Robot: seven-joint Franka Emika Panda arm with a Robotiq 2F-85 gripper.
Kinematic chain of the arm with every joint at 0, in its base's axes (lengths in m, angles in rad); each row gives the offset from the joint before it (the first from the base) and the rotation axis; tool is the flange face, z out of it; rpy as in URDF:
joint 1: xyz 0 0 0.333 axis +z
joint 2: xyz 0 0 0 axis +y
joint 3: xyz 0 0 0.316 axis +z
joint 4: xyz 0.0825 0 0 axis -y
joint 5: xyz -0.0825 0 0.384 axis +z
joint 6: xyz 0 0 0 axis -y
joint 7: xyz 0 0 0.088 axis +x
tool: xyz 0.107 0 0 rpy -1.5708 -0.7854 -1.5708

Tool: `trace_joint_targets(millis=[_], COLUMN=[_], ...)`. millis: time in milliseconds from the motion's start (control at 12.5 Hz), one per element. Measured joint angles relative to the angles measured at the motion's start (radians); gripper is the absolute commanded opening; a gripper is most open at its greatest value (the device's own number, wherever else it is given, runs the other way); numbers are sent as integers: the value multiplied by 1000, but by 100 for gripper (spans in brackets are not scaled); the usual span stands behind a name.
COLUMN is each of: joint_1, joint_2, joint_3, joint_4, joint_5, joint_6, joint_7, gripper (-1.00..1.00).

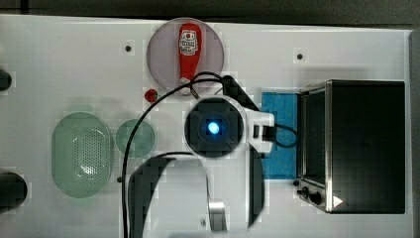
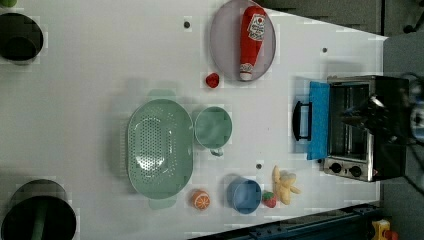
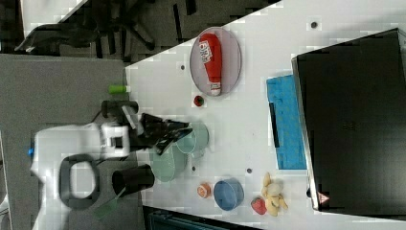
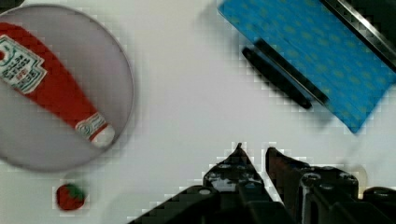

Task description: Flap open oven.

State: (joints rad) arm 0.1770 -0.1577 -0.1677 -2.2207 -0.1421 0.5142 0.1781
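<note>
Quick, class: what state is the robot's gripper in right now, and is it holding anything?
Gripper: fingers slightly apart with nothing between them, above bare table; holding nothing.

Lighting bright and even overhead; white bench (image 1: 74,59) near washed out; shadows soft; all views blocky, blurred.
</note>
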Motion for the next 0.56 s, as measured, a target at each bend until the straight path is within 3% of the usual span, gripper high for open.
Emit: trace_joint_targets(millis=[320,560], joint_1=[-3,-4], joint_2=[-157,-193], joint_3=[-7,-11], joint_4=[25,82], joint_5=[38,51], joint_6=[-97,-249], joint_7=[0,0], gripper=[-65,-65])
